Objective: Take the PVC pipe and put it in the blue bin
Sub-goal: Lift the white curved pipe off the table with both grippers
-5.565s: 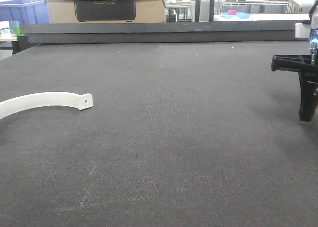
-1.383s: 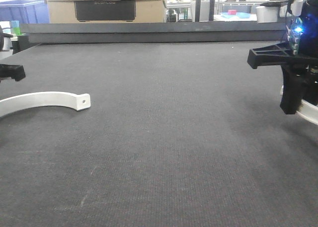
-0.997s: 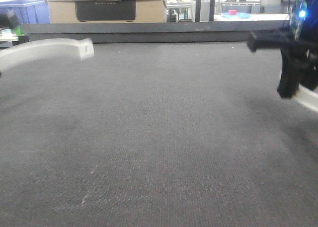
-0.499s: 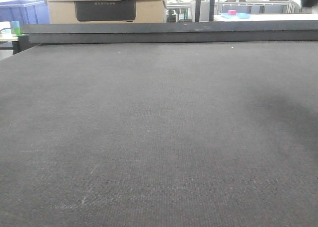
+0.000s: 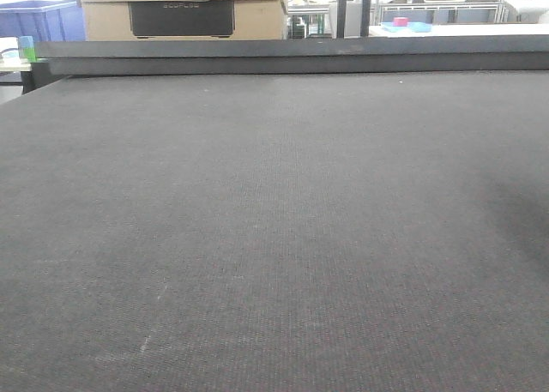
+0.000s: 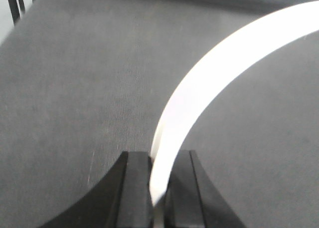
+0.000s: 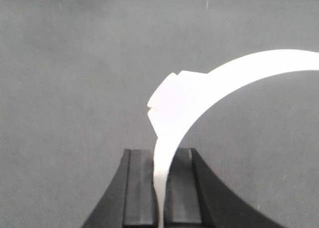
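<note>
My left gripper (image 6: pixel 160 188) is shut on the lower end of a white curved PVC pipe strip (image 6: pixel 209 73), which arcs up and to the right above the dark mat (image 6: pixel 75 88). In the right wrist view, my right gripper (image 7: pixel 162 188) is shut on a second white curved PVC pipe strip (image 7: pixel 199 91) with a notched end, also held over the mat. Neither arm nor either strip shows in the front view. A blue bin (image 5: pixel 39 19) stands beyond the table's far left corner.
A black raised rail (image 5: pixel 292 53) runs along the table's far edge. Behind it sit a cardboard box (image 5: pixel 180 6) and shelving (image 5: pixel 403 15) with small items. A green cup (image 5: pixel 26 47) stands at the far left. The dark mat (image 5: pixel 274 238) covers the table.
The white strip lying at the left was lifted off the mat and out of the front view. The right arm with its strip rose and left that view too.
</note>
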`<action>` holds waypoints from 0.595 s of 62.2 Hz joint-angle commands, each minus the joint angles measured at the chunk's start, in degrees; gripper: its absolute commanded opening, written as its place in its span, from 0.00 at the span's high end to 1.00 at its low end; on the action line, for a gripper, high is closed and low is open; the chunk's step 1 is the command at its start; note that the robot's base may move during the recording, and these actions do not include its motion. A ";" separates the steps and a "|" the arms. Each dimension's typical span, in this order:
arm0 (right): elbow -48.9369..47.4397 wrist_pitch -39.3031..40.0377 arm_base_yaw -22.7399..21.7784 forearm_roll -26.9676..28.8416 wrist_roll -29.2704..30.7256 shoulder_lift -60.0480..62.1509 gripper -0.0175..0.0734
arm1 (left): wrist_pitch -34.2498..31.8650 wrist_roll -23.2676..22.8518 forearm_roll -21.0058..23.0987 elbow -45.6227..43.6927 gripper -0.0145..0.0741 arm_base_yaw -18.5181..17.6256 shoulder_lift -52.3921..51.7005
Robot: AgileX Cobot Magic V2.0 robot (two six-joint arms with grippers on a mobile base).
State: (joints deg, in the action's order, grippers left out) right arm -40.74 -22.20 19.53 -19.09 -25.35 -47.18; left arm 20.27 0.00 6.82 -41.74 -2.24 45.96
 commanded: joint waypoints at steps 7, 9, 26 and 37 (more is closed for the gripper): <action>0.23 5.20 0.07 -0.92 -0.06 4.11 0.99 | -5.25 -0.64 1.00 -0.24 0.96 -0.38 -4.44; 0.23 6.20 0.07 -0.92 -0.06 4.69 0.99 | -5.56 -0.64 1.10 -0.25 0.96 -0.38 -4.72; 0.23 5.95 -1.14 -1.68 -0.06 10.95 0.98 | -9.25 2.49 0.40 -0.25 0.96 -3.14 -5.62; 1.60 3.95 -2.06 -2.22 -0.06 14.89 0.99 | -18.10 2.93 -3.68 -0.25 0.96 -10.08 -5.40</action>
State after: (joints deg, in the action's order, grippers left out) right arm -39.81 -17.77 17.91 -20.27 -25.30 -33.95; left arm 7.20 2.43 5.49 -41.66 -9.57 40.84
